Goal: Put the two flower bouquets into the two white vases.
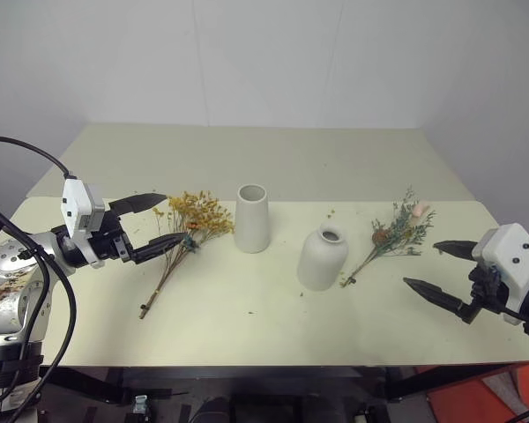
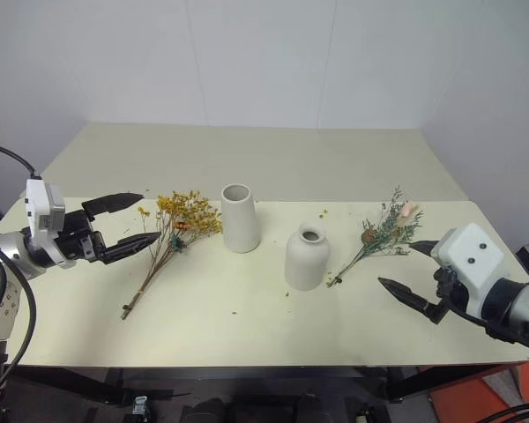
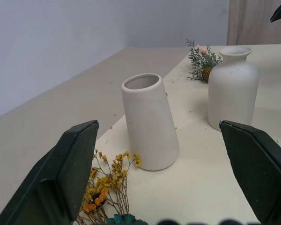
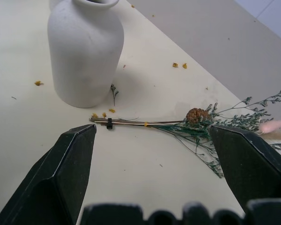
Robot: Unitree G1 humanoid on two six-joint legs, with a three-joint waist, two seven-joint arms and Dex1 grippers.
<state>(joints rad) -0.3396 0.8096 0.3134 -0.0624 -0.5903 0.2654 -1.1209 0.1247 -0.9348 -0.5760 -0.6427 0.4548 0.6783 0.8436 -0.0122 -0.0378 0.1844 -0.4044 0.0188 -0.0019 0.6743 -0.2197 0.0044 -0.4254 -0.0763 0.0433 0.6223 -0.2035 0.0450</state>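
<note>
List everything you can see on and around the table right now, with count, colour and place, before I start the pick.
Table: one, pale cream, against a white wall, bearing everything below.
Yellow-orange bouquet: one, brown stems, lying flat left of the tall vase, just ahead of the left gripper.
Tall vase: one, white, upright, empty, near the table's middle.
Squat vase: one, white, narrow neck, upright, right of the tall vase and nearer the robot.
Grey-green bouquet: one, with a pinecone and pink plume, lying flat right of the squat vase.
Petal crumbs: several, yellow, scattered on the tabletop.
Left gripper: one, black, open, holding nothing.
Right gripper: one, black, open, holding nothing.
</note>
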